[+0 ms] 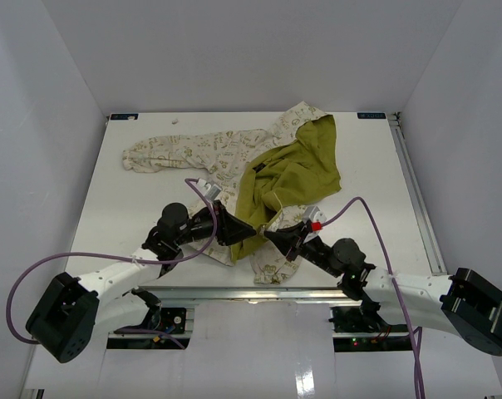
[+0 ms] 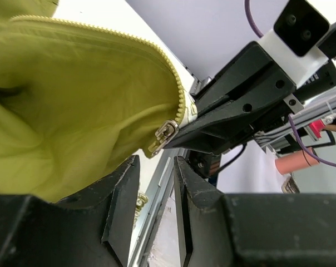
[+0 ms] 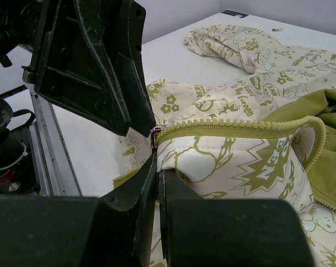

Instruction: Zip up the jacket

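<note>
The jacket (image 1: 297,170) lies spread open mid-table, olive lining up, with a cream printed sleeve (image 1: 172,154) stretched to the left. Both grippers meet at its near front edge. My right gripper (image 3: 158,165) is shut on the cream hem just under the zipper's lower end (image 3: 156,133); the same gripper (image 1: 273,235) shows from above. In the left wrist view the metal zipper slider (image 2: 163,135) hangs at the end of the toothed edge, against the right fingers (image 2: 235,111). My left gripper (image 2: 157,162) sits just below the slider, jaws apart with nothing between them.
A metal rail (image 1: 234,293) runs along the table's near edge just behind both arms. White walls enclose the table (image 1: 384,199) on three sides. Purple cables (image 1: 363,208) loop from each wrist. The hood (image 1: 305,116) lies toward the far edge.
</note>
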`<state>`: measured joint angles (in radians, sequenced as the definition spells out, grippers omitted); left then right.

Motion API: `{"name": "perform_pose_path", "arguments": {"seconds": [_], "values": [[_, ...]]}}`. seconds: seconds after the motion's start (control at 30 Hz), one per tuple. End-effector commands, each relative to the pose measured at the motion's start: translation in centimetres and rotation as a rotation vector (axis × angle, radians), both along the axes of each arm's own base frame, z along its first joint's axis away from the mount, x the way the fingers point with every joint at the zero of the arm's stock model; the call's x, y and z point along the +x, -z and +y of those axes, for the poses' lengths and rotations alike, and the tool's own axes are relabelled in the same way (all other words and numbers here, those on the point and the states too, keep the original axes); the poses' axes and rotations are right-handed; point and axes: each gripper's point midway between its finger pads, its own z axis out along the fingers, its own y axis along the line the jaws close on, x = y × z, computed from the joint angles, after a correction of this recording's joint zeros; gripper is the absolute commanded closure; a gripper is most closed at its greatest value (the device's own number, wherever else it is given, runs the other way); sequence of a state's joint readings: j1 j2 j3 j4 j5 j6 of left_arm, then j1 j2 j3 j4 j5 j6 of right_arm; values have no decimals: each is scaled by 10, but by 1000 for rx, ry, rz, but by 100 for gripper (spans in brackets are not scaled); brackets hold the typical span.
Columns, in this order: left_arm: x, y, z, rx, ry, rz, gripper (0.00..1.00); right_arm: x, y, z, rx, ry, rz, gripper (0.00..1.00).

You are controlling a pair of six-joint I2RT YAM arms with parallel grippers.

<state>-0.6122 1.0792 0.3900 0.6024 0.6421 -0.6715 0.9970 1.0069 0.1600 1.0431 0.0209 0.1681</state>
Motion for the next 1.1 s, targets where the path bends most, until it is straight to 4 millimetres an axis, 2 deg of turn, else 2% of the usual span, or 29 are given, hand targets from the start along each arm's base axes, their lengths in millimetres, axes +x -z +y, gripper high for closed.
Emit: {"name": "perform_pose_path", "arguments": {"seconds": [0.0,0.2,0.5,0.7,0.97,1.07], "values": [[-13,-9,-6,-42,75,-27,59,8,-28,-1,82,37,-40,92],[-14,-9,-11,-54,94,-9,69,9,-30,0,93,40,-34,92],[-13,0,-18,-29,102,13,65,8,-31,-1,105,40,-27,92],[-13,3,-25,-23,117,36,69,9,-31,1,108,35,-23,92],[-5,7,-32,-3,91,51,83,7,-30,1,106,27,-21,92],[-3,6,-31,-1,76,48,94,7,-29,1,103,25,-20,92]]}}
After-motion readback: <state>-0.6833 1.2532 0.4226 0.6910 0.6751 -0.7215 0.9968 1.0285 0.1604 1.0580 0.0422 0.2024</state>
